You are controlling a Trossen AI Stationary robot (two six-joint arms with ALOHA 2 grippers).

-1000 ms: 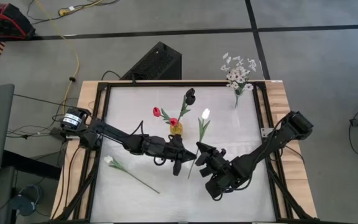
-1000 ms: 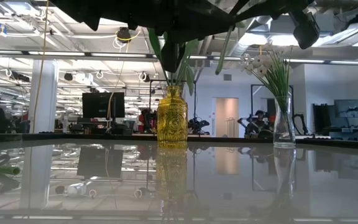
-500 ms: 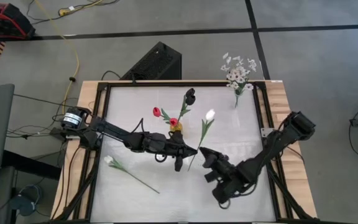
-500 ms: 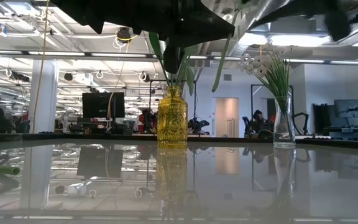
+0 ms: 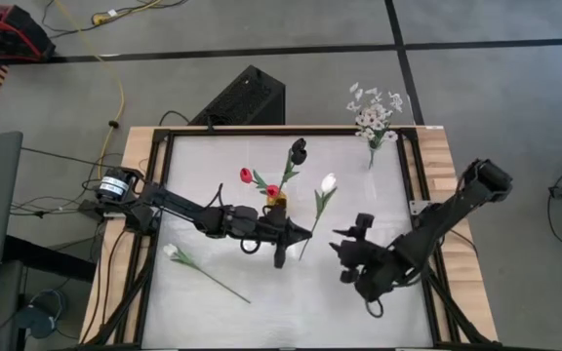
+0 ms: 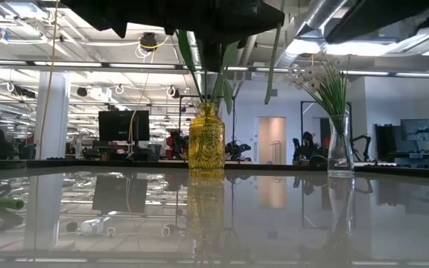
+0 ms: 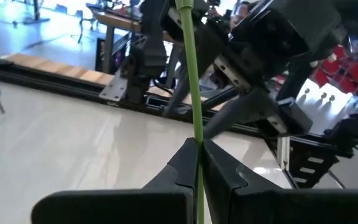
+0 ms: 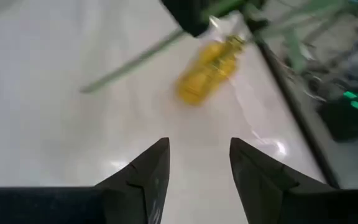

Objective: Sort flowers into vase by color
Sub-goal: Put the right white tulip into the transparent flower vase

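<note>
My left gripper (image 5: 301,234) reaches in from the table's left and is shut on the thin green stem (image 7: 190,74) of a white-budded flower (image 5: 328,181), held above the table's middle. My right gripper (image 5: 345,248) stands open to the right of that stem, with nothing between its fingers (image 8: 156,169). A yellow vase (image 5: 277,201) holds two red flowers (image 5: 246,175) and a dark bloom (image 5: 299,148). A clear vase (image 6: 340,149) at the far right holds tiny white blossoms (image 5: 373,113). Another white flower (image 5: 174,252) lies flat on the table at the near left. My left gripper pinches the lower part of the white flower's stem (image 7: 197,134) between its two fingers. The fingers come level from the table's left and lie across the stem. The flower is lifted clear of the table and tilted, its bud toward the far edge.
A black box (image 5: 244,97) sits beyond the table's far edge. Wooden rails and black frame bars (image 5: 427,166) border the white tabletop. Bare tabletop lies along the near edge (image 5: 291,312) between the arms.
My right gripper has drawn back from the white flower's stem toward the table's right edge and has rolled about its own axis. My left gripper has stayed at the stem, and the flower's bud has swung slightly toward the right.
</note>
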